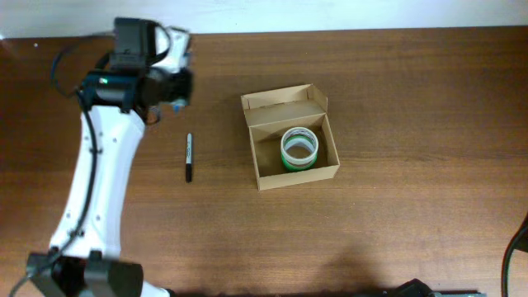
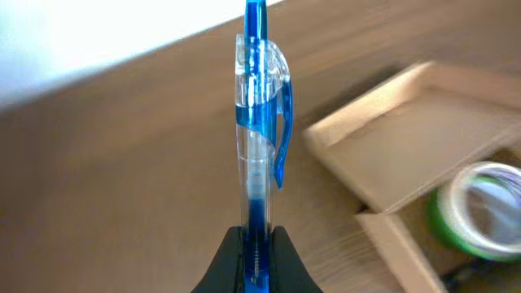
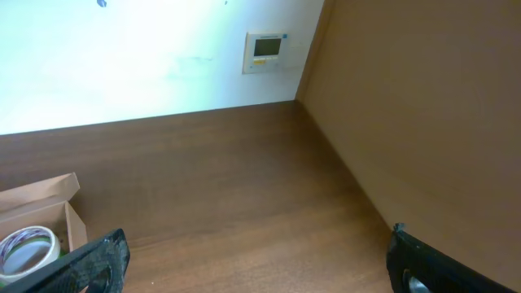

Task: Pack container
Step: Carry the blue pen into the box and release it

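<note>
The container [image 1: 290, 175] is an open tan cardboard box at the table's middle, flap lid folded back. A green-and-white tape roll [image 1: 299, 147] lies inside it; box [image 2: 423, 122] and roll [image 2: 480, 212] also show in the left wrist view, and box [image 3: 45, 203] and roll [image 3: 28, 248] in the right wrist view. My left gripper [image 1: 169, 89] is at the back left, left of the box, shut on a blue clear-barrelled pen [image 2: 259, 106] that stands up from its jaws [image 2: 257, 244]. My right gripper [image 3: 256, 264] is open and empty, far from the box.
A black marker [image 1: 188, 157] lies on the wooden table between my left arm and the box. A white wall with a small control panel [image 3: 266, 50] stands behind the table.
</note>
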